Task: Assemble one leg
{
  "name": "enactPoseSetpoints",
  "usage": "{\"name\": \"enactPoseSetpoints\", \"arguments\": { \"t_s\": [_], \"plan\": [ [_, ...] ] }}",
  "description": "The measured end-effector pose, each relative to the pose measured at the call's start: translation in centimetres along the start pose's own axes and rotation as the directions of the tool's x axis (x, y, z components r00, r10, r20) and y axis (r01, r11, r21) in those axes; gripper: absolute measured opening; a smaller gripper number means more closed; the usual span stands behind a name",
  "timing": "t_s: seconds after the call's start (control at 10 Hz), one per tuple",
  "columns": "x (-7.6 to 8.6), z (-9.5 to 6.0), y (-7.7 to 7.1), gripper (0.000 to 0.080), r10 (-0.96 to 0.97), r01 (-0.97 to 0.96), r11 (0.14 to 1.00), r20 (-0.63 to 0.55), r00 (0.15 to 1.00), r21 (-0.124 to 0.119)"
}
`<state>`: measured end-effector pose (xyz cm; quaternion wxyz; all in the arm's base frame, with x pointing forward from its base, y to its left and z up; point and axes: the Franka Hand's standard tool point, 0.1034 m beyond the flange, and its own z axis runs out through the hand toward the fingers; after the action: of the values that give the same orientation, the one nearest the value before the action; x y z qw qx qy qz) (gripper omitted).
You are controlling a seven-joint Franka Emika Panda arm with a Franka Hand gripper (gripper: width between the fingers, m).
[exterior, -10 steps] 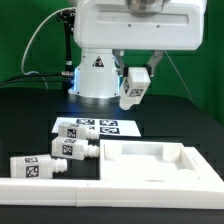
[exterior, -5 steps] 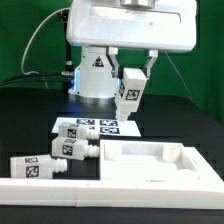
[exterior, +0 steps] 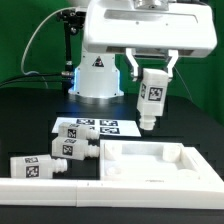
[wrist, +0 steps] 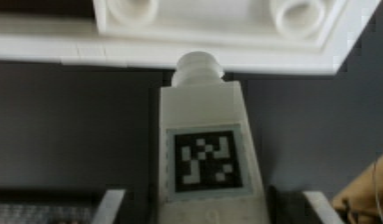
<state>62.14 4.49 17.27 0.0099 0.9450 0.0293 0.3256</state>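
Observation:
My gripper [exterior: 152,76] is shut on a leg [exterior: 151,100], a small white post with a black-and-white tag. I hold it nearly upright in the air, round stub down, above the near edge of the large white tray-like panel [exterior: 190,158]. In the wrist view the leg [wrist: 206,140] runs from between my fingers [wrist: 113,205] toward the panel [wrist: 206,45], and its stub [wrist: 200,66] lies over the panel's edge. Round holes [wrist: 303,12] show in the panel beyond the stub. The stub hangs clear of the panel.
Three more legs [exterior: 72,149] [exterior: 35,168] lie at the exterior view's left, beside the panel. The marker board [exterior: 95,127] lies flat behind them. The robot's base [exterior: 97,75] stands at the back. A long white rim [exterior: 100,190] runs along the front.
My gripper has carried the leg to the exterior view's right and a little lower. The leg has turned from tilted to nearly upright, stub down, over the panel's near edge.

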Motion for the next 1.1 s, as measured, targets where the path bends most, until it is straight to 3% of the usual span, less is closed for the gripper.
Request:
{"name": "enactPoseSetpoints", "arguments": {
  "t_s": [0.1,0.2,0.4,0.5,0.8,1.1],
  "plan": [
    [-0.2,0.0,0.9,0.0286,-0.008,0.005,0.999,-0.074,0.997,-0.036],
    [-1.1,0.5,1.0,0.0286,-0.006,0.005,0.999,-0.045,0.999,-0.034],
    [-1.4,0.7,0.7,0.0286,-0.004,0.003,1.000,-0.022,1.000,-0.025],
    [-1.5,0.8,0.1,0.0286,0.018,-0.018,1.000,-0.016,1.000,-0.014],
    [0.1,1.7,-4.0,0.0286,0.059,-0.064,0.996,0.073,0.996,0.068],
    [0.1,1.8,-3.6,0.0287,0.057,-0.061,0.996,0.057,0.997,0.060]
  ]
}}
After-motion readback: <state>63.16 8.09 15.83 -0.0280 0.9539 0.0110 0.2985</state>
